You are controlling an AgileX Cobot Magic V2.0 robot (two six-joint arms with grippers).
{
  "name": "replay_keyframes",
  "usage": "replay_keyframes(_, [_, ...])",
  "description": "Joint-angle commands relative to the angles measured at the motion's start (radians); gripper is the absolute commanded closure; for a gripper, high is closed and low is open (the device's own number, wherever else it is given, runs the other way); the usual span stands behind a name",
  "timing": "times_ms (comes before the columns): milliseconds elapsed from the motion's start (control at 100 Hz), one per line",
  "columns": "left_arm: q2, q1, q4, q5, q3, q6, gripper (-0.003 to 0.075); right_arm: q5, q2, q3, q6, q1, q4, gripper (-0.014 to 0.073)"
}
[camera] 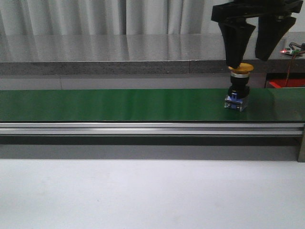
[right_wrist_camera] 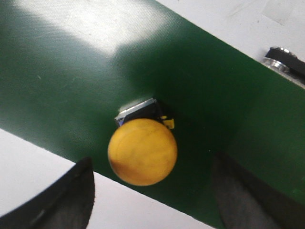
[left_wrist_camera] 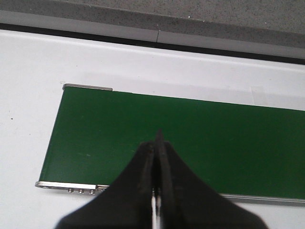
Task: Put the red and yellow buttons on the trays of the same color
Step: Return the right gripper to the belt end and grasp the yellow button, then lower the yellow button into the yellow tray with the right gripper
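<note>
A: One yellow button (camera: 238,88) upright on the green belt (camera: 119,105), right pincer (camera: 257,53) spread wide above it, holding nothing.
B: Risk?
A: Off-centre; left finger could clip the cap, topple it. Left pincer (left_wrist_camera: 157,157) closed, idle.

A red tray (camera: 285,83), at three o'clock behind the green belt (camera: 119,105), is cut by the frame edge; the right gripper (camera: 253,50) possibly touches the yellow button (camera: 239,69).
</note>
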Motion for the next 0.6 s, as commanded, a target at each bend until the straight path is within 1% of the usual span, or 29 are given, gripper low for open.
replay_keyframes(0, [-0.019, -0.004, -0.024, -0.063, -0.027, 0.003, 0.0740, 0.045, -0.023, -0.020, 0.008, -0.008, -0.011, 0.0080])
replay_keyframes(140, [-0.019, -0.004, -0.024, -0.063, -0.027, 0.003, 0.0739, 0.041, 0.018, -0.020, 0.009, -0.021, -0.009, 0.0081])
replay_keyframes(190, [-0.019, -0.004, -0.024, -0.063, -0.027, 0.003, 0.0740, 0.048, 0.029, -0.020, 0.020, -0.031, -0.005, 0.0099])
replay_keyframes(240, [-0.019, -0.004, -0.024, -0.063, -0.027, 0.003, 0.0740, 0.062, 0.033, -0.020, 0.027, -0.039, -0.002, 0.0157])
replay_keyframes(370, [-0.019, -0.004, -0.024, -0.063, -0.027, 0.003, 0.0740, 0.077, 0.029, -0.020, 0.038, -0.056, -0.002, 0.0393])
replay_keyframes(420, [-0.019, -0.004, -0.024, -0.063, -0.027, 0.003, 0.0739, 0.077, 0.025, -0.021, 0.038, -0.062, -0.002, 0.0452])
replay_keyframes(490, [-0.019, -0.004, -0.024, -0.063, -0.027, 0.003, 0.0739, 0.077, 0.014, -0.022, 0.038, -0.064, -0.002, 0.0486])
replay_keyframes(590, [-0.019, -0.004, -0.024, -0.063, -0.027, 0.003, 0.0739, 0.076, -0.014, -0.022, 0.038, -0.071, -0.002, 0.0488])
